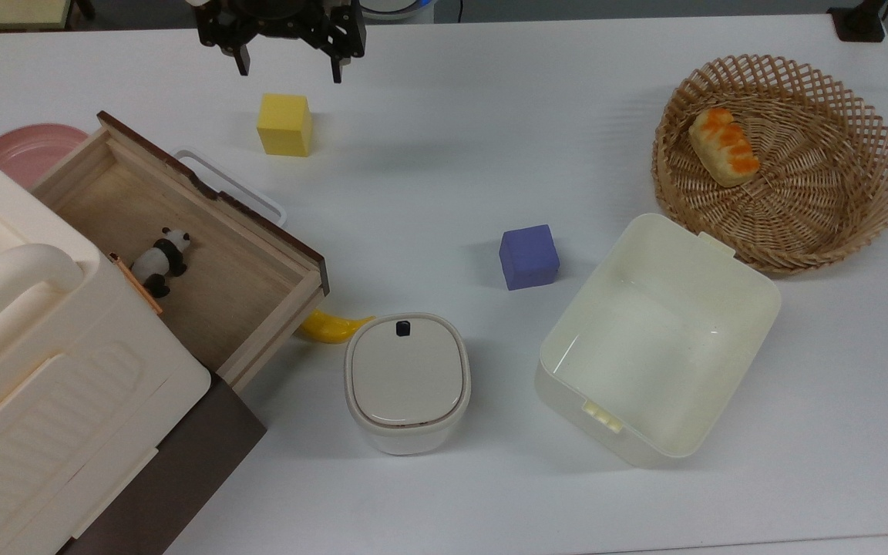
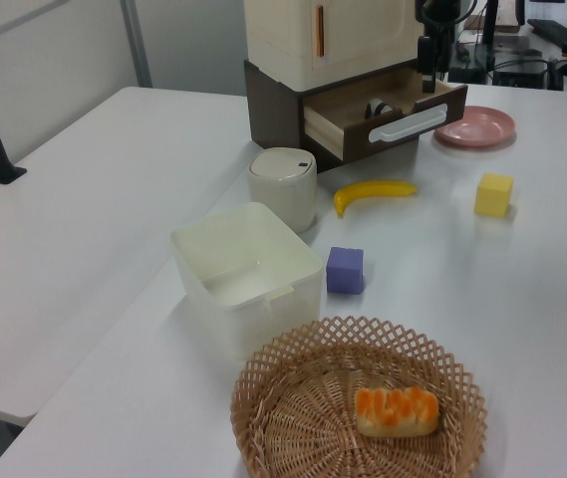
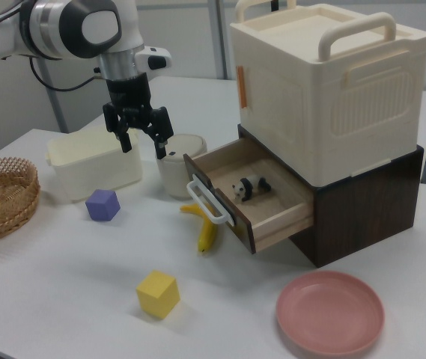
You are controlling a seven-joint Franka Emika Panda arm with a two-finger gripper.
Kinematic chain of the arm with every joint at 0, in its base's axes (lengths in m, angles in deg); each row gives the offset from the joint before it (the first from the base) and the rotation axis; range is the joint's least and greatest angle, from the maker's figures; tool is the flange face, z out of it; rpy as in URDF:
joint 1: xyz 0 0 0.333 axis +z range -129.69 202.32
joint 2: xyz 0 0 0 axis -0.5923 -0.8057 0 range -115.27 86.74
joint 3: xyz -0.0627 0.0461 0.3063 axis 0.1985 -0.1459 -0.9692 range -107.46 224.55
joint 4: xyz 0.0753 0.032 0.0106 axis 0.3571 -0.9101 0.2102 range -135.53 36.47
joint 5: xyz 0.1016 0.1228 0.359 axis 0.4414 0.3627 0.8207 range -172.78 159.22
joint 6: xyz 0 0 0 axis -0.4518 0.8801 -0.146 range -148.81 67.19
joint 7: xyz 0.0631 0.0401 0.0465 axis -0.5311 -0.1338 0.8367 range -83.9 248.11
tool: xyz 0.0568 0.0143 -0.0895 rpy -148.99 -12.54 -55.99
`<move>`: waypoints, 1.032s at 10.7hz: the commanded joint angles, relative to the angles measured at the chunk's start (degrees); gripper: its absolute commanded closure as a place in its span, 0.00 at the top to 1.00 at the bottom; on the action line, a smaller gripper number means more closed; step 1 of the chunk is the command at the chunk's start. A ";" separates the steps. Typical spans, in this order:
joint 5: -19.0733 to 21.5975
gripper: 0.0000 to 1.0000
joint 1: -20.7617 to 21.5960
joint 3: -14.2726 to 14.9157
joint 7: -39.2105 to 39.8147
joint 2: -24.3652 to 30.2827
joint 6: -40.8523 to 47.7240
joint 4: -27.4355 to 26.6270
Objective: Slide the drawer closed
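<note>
The drawer (image 1: pixel 205 270) stands pulled out of the cream and dark brown cabinet (image 1: pixel 43 416). It is a shallow light-wood box with a dark brown front panel and a white loop handle (image 1: pixel 232 185). A small panda figure (image 1: pixel 163 260) lies inside it, also seen in the right view (image 3: pixel 246 187). My gripper (image 1: pixel 290 68) hangs open and empty at the top view's upper edge, beyond the yellow block and apart from the drawer front. In the right view the gripper (image 3: pixel 142 146) hovers left of the drawer (image 3: pixel 272 209) and its handle (image 3: pixel 205 202).
A yellow block (image 1: pixel 284 124) lies near the handle, and a banana (image 1: pixel 332 325) pokes out from under the drawer's corner. A lidded cream container (image 1: pixel 407 381), a purple block (image 1: pixel 529 257), an open cream bin (image 1: pixel 745 308), a basket (image 1: pixel 837 200) with bread (image 1: pixel 724 146) and a pink plate (image 1: pixel 20 150) share the table.
</note>
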 commanded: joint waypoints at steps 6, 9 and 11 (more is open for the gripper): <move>-0.24 1.00 0.31 0.15 -0.86 1.88 0.64 -1.58; -0.15 1.00 0.40 0.23 -0.86 1.44 0.82 -1.32; -0.15 1.00 0.31 0.32 -0.78 1.27 0.73 -1.14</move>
